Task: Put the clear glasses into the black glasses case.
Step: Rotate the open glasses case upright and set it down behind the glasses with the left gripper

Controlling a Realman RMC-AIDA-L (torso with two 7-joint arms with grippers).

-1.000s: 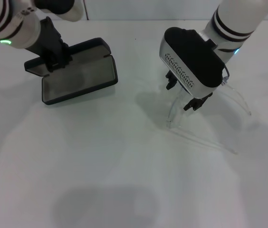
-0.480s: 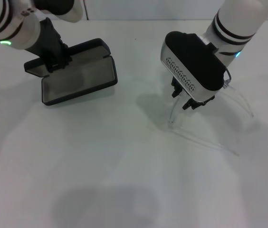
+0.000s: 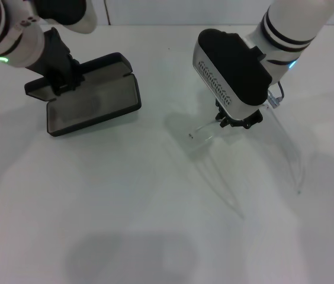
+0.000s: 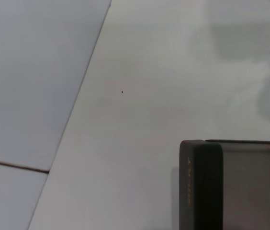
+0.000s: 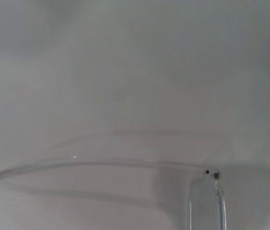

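While the right gripper (image 3: 235,122) is still closing on the front of the clear glasses (image 3: 285,148), the frame rests right of the table's (image 3: 125,207) centre, its two thin arms trailing toward the near edge. Off to the left, well apart, the black glasses case (image 3: 90,97) lies open, grey lining up. Left gripper (image 3: 60,86) sits at the case's raised lid, pinching it.
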